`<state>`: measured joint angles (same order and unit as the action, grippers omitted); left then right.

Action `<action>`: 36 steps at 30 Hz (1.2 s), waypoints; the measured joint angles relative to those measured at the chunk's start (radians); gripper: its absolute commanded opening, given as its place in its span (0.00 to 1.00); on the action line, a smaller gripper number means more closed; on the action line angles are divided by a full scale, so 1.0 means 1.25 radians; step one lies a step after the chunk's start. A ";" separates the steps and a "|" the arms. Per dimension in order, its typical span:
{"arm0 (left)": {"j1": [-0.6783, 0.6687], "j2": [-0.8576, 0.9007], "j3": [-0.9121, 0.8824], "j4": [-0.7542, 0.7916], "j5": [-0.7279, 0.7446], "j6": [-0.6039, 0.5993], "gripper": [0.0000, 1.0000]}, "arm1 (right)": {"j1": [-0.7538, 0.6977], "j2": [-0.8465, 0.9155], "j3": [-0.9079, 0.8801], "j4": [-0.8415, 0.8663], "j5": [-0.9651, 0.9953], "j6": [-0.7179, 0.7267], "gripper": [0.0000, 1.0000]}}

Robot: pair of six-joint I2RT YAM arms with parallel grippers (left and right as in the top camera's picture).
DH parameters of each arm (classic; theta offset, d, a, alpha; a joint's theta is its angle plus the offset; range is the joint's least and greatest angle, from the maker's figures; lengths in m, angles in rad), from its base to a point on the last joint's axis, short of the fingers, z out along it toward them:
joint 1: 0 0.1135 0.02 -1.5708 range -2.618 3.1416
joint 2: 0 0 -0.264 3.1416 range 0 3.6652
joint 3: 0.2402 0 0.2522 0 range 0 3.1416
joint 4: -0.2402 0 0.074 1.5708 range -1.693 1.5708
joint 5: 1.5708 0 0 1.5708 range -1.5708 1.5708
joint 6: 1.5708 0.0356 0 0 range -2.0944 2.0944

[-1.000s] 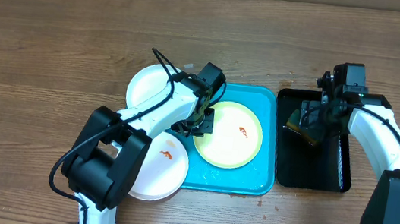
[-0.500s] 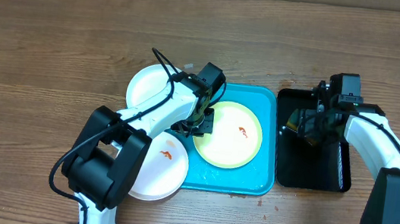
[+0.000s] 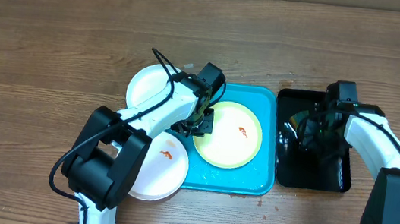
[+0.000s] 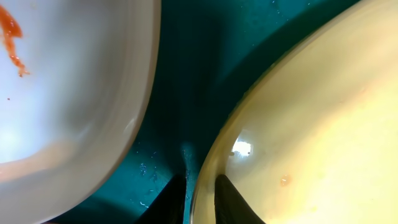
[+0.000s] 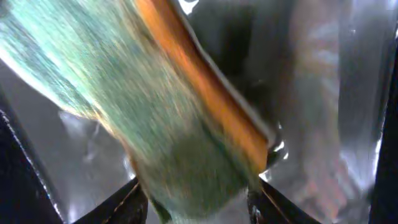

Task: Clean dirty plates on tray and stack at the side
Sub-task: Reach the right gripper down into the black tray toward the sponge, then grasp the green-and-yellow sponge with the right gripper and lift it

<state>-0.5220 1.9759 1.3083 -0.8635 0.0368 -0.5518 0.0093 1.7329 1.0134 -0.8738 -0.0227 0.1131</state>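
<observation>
**Now steadying one plate while the sponge is picked up**

At the left edge of the turquoise tray [image 3: 267, 97] lie a white plate [image 3: 146, 86] and an orange-smeared white plate [image 3: 163, 165]. The left arm [image 3: 162, 111] reaches low across them, its jaws pinched on the rim of the yellow-green plate [image 3: 231, 135], which lies in the tray with its smear uncleaned. The right arm [image 3: 369, 137] dips into the black tray [image 3: 329, 178], jaws apparently gripping the sponge [image 5: 186, 124]. The next move, as I judge it, is to lift the sponge and carry it left onto that smear.
</observation>
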 measured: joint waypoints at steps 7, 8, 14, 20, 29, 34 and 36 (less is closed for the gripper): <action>0.000 0.000 0.000 0.000 -0.001 0.000 0.20 | 0.000 0.000 0.064 -0.078 0.005 0.040 0.88; 0.000 0.000 0.000 0.000 -0.001 0.000 0.20 | 0.000 0.000 0.075 -0.055 0.013 0.041 0.88; 0.000 0.000 -0.001 0.000 -0.003 0.000 0.24 | 0.000 0.000 0.087 0.000 0.023 0.006 0.88; 0.000 0.000 -0.001 0.004 -0.003 0.000 0.25 | 0.000 0.000 0.068 0.034 -0.045 -0.089 0.88; 0.000 0.000 -0.001 0.004 -0.003 0.000 0.25 | 0.000 0.000 0.008 0.099 -0.057 -0.130 0.52; 0.000 0.000 -0.001 0.004 -0.003 0.000 0.25 | 0.000 0.000 0.006 0.064 -0.054 -0.125 0.69; 0.000 0.000 -0.001 0.004 -0.003 0.000 0.25 | 0.000 0.000 0.006 0.059 -0.053 -0.117 0.76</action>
<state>-0.5220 1.9759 1.3075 -0.8589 0.0326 -0.5518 0.0093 1.7329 1.0206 -0.7998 -0.0895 -0.0334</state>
